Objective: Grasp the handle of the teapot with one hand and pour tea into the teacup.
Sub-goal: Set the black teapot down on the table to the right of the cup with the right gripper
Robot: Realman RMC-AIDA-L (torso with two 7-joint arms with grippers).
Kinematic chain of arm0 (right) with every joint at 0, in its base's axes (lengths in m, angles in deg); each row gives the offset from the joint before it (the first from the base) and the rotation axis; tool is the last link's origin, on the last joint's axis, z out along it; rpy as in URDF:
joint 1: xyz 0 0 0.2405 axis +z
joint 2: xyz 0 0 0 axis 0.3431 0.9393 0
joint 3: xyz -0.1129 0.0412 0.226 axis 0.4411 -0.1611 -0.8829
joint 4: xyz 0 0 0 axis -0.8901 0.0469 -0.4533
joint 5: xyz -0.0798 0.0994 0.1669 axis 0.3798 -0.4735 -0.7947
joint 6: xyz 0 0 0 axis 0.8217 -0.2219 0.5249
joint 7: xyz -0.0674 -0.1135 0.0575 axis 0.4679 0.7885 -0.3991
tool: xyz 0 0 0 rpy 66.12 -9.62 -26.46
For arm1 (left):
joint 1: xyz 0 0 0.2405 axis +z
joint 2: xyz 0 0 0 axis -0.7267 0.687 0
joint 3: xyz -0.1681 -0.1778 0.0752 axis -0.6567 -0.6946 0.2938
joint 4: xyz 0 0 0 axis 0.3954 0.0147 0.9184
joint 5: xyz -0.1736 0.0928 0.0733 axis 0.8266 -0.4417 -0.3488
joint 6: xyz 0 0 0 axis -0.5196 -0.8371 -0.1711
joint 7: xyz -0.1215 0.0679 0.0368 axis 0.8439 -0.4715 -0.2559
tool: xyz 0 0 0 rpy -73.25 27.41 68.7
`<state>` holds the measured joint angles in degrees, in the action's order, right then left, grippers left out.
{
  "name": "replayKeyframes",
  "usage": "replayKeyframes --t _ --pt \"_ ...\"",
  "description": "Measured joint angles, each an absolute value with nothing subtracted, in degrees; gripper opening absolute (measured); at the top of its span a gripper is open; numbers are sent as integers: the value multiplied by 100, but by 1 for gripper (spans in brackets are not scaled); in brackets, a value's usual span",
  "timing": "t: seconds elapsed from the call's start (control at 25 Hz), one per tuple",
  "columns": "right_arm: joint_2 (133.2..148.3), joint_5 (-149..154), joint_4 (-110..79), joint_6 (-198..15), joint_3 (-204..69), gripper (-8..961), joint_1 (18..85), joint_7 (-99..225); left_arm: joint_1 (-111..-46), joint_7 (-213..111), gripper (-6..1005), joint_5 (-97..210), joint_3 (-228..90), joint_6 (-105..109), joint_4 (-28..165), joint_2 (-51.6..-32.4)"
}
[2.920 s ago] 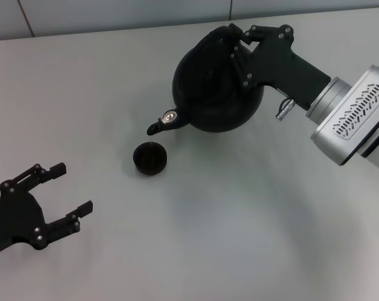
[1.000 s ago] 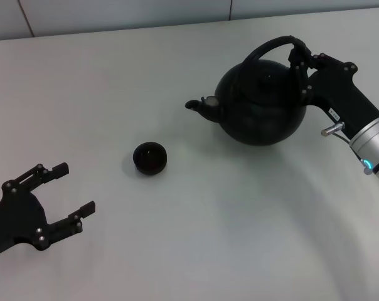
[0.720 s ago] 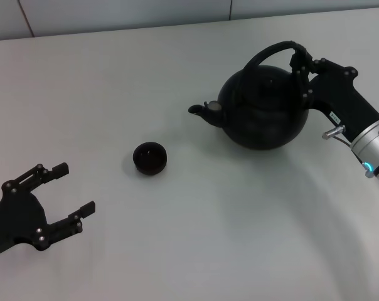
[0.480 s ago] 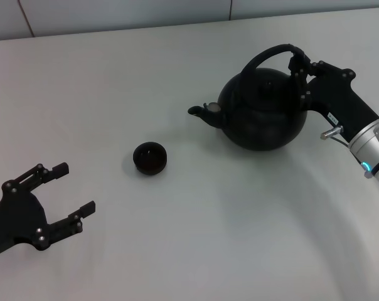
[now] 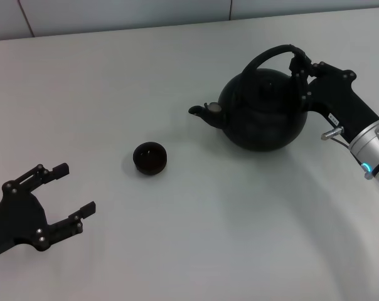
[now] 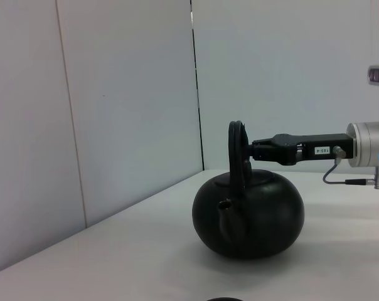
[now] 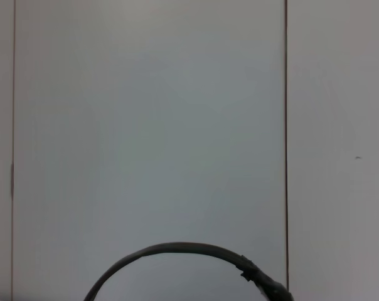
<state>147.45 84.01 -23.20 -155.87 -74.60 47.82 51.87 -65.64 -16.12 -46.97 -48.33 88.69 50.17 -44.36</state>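
The matte-black teapot point(image 5: 261, 116) stands upright on the white table, its spout point(image 5: 206, 112) pointing left toward the teacup. My right gripper point(image 5: 300, 66) is shut on the right end of the arched handle point(image 5: 269, 54). The left wrist view shows the teapot point(image 6: 249, 213) front-on, with the right gripper point(image 6: 258, 149) holding the handle point(image 6: 238, 153). An arc of the handle point(image 7: 177, 249) also crosses the right wrist view. The small dark teacup point(image 5: 150, 157) sits left of the spout, apart from it; its inside looks dark. My left gripper point(image 5: 76, 187) rests open at the near left.
The white table point(image 5: 196, 238) stretches wide around both objects. A pale panelled wall point(image 5: 114, 12) runs along its far edge.
The teapot was tilted with its spout above the teacup; it has since swung right and come upright on the table. Over the last half second it barely moves. The left arm stays still.
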Motion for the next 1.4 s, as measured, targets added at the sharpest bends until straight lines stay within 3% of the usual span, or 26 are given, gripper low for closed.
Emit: replayKeyframes --t 0.48,0.72,0.92,1.4 --pt "14728 8383 -2304 -15671 -7470 248 4730 5090 -6545 -1612 808 -4669 -4833 8907 5018 -4464" --pt "14727 8390 -2297 -15669 -7450 466 4728 5091 -6534 -1612 808 -4632 -4833 8921 5018 -4468" --pt "14727 8398 -2296 -15679 -7432 557 4730 5091 -6533 -1612 808 -4630 -4833 8924 5018 -4468" --pt "14716 8472 -2228 -16405 -7410 598 4222 5004 -6520 -1612 808 -4627 -4832 8925 5018 -4468"
